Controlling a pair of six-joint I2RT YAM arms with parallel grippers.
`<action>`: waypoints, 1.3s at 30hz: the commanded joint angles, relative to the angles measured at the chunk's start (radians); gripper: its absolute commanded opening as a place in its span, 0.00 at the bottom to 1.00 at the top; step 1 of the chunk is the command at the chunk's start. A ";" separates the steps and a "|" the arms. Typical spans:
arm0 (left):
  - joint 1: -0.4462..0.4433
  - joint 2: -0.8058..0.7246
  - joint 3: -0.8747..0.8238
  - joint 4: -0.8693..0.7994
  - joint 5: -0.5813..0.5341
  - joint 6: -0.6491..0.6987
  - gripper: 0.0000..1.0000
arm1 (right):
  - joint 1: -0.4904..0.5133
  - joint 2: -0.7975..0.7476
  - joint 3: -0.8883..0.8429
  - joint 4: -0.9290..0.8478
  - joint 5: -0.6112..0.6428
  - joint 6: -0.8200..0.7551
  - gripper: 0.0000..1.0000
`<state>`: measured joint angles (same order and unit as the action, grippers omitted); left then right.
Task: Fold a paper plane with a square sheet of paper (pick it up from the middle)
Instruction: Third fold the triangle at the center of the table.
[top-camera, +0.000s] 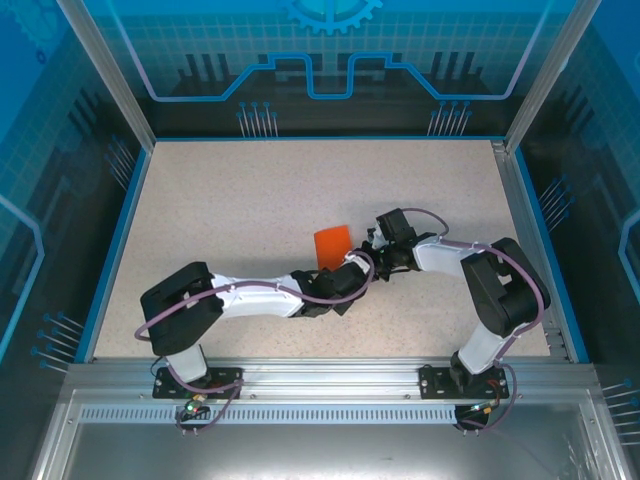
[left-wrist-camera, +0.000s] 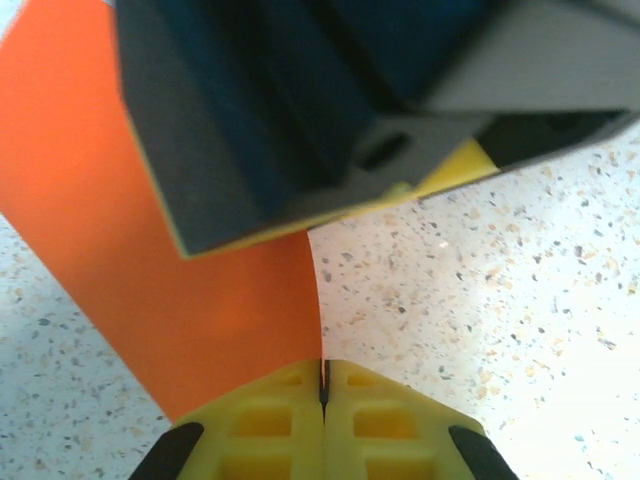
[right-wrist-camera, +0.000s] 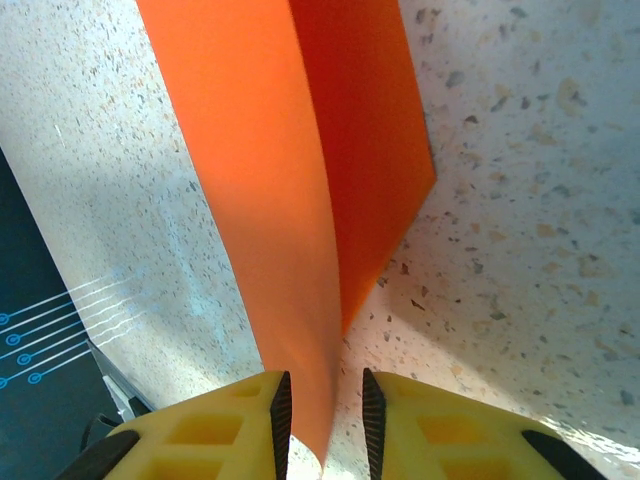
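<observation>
We see the sheet of paper (top-camera: 332, 244) near the middle of the table (top-camera: 220, 210). It lies with its broad face up, and only its near right part is raised from the surface. From above, both grippers meet at its near right side. The left gripper (top-camera: 354, 268) reaches in from the left, and the right gripper (top-camera: 377, 244) reaches in from the right.

In the left wrist view, the left gripper (left-wrist-camera: 323, 378) has its yellow fingers pressed together. The edge of the sheet of paper (left-wrist-camera: 150, 250) runs down into the seam between them, so we judge that it pinches the paper there. The dark body of the other gripper hangs just above.

In the right wrist view, the jaws of the right gripper (right-wrist-camera: 325, 405) are a little spread and the sheet of paper (right-wrist-camera: 270, 180) passes through the gap. A narrow space remains beside it, so these jaws do not clamp it. The paper appears bent into two layers, a lighter one in front and a darker one behind. Its long axis runs straight away from the jaws.

We think the coming move depends on this alignment. The sheet lies already between the right jaws, so they need only to close, with no sideways shift. The thin paper may bend away as they do so.
</observation>
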<state>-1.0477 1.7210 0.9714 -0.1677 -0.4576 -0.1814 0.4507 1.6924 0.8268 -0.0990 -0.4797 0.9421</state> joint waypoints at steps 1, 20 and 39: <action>0.028 -0.047 -0.028 0.023 0.033 -0.011 0.00 | -0.022 -0.037 0.018 -0.036 -0.012 -0.019 0.28; 0.317 -0.077 -0.076 0.036 0.721 -0.037 0.00 | -0.053 -0.034 0.181 -0.219 0.065 -0.169 0.23; 0.368 -0.066 -0.060 -0.018 0.775 -0.047 0.00 | -0.014 0.296 0.476 -0.320 0.044 -0.256 0.14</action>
<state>-0.6888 1.6375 0.8841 -0.1520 0.2848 -0.2111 0.4274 1.9606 1.2633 -0.3622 -0.4343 0.7235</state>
